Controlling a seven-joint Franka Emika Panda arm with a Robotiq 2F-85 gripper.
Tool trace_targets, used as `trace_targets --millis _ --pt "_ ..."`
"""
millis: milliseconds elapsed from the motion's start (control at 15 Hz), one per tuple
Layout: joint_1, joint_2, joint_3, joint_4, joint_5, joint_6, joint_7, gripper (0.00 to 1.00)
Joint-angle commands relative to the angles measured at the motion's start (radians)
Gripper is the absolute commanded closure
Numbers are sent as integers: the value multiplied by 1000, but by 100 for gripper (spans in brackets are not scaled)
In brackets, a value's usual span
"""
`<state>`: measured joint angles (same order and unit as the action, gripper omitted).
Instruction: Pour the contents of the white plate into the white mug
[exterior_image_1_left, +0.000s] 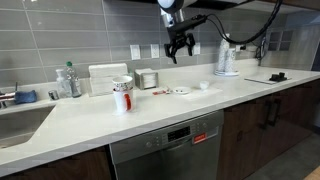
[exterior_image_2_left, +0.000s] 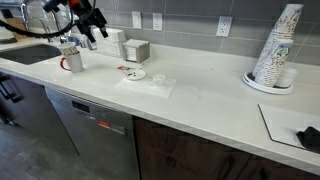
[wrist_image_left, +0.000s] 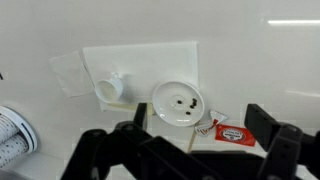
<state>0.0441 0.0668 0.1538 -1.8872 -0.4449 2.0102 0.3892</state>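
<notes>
Black tool with jointed fingers; a dark cable, seemingly, hangs behind

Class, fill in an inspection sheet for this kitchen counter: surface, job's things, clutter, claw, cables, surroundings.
Surface: pale countertop with a thin white sheet laid on it.
Job's things: small round white plate holding a few dark bits, overlapping the sheet's corner; low white mug on the sheet, apart from the plate.
Clutter: red-and-white patterned cup, round metal tin, red packet beside the plate, bottles near the sink.
Claw: black claw open, empty, above the counter.
Cables: black cables hanging by the arm.
Surroundings: grey tiled wall, sink, steel dishwasher below.
</notes>
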Motion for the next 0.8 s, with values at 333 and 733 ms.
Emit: trace_targets --millis 333,733 --pt "45 73 -47 48 -31 23 2 0" --pt "49 146 -54 133 -23 -23 5 0"
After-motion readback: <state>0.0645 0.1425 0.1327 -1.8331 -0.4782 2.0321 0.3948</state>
